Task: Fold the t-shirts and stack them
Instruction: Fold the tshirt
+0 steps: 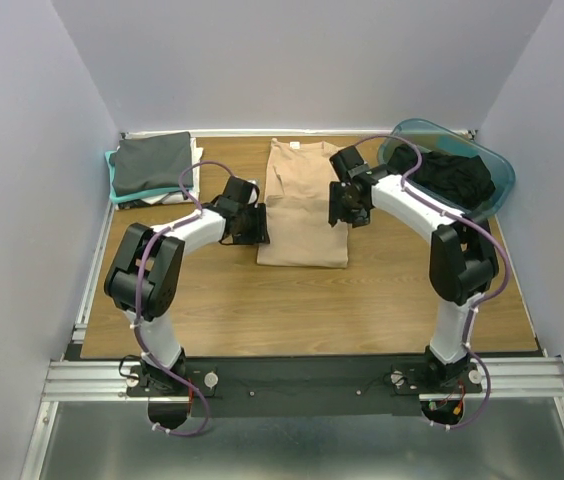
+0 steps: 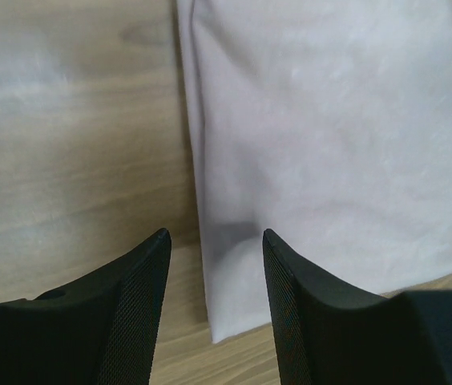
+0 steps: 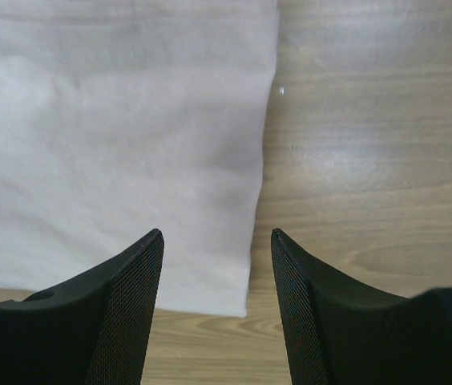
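Tan t-shirt [image 1: 302, 205] lies flat mid-table [image 1: 292, 310], folded to a long narrow panel with the collar end far.

Left jaws sit at its left edge and right jaws at its right edge. Both sets stand apart with nothing between them.

Left wrist view: the cloth [image 2: 330, 144] reads washed-out pale. Its edge and near corner fall in the gap. Cannot tell whether the tips touch cloth or table.

Right wrist view: same pale cloth [image 3: 114, 144], near-right corner in the gap.

Overhead, both wrists cover the shirt's edges.

Far left: a stack with a dark grey shirt [image 1: 152, 160] on top. Teal [image 1: 114, 187] and white [image 1: 195, 176] edges peek out below; count unclear.

Far right: a teal tub [image 1: 502, 170] holds black shirts [image 1: 447, 175] in a heap, number indistinct. The right arm [image 1: 412, 205] crosses the tub's near rim.
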### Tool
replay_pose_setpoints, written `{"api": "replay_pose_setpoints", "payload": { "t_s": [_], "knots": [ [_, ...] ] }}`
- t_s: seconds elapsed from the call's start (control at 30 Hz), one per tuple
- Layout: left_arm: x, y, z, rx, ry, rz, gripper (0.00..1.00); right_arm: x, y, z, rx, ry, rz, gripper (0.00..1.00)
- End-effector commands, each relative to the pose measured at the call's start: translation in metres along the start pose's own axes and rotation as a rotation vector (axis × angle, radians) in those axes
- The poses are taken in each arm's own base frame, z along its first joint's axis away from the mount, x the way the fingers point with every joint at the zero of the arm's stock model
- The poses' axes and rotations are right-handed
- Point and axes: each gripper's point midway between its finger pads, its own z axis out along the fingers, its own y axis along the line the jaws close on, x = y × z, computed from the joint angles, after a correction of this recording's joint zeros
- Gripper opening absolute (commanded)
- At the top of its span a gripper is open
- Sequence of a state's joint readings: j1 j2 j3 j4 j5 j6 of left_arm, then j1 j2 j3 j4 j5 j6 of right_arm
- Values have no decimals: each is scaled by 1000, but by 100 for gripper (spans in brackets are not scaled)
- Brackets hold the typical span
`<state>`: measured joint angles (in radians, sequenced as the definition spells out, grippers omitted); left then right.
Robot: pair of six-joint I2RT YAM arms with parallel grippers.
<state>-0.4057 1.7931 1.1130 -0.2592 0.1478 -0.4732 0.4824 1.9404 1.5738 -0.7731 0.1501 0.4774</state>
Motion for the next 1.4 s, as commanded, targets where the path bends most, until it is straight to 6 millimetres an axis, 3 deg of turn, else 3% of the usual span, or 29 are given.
{"api": "replay_pose_setpoints", "payload": {
  "t_s": [0.0,0.2,0.4,1.37],
  "knots": [
    [2,-14,-13,58,-30,-11,57,19,0,-8,-47,28,32,63],
    [23,-7,-18,48,0,-22,57,53,-10,-9,-58,78,66,61],
    [32,-7,-24,55,4,-35,57,74,-12,-9,-82,113,104,59],
    [78,0,-17,47,102,-70,50,127,-16,22,-70,274,137,47]
  ]
}}
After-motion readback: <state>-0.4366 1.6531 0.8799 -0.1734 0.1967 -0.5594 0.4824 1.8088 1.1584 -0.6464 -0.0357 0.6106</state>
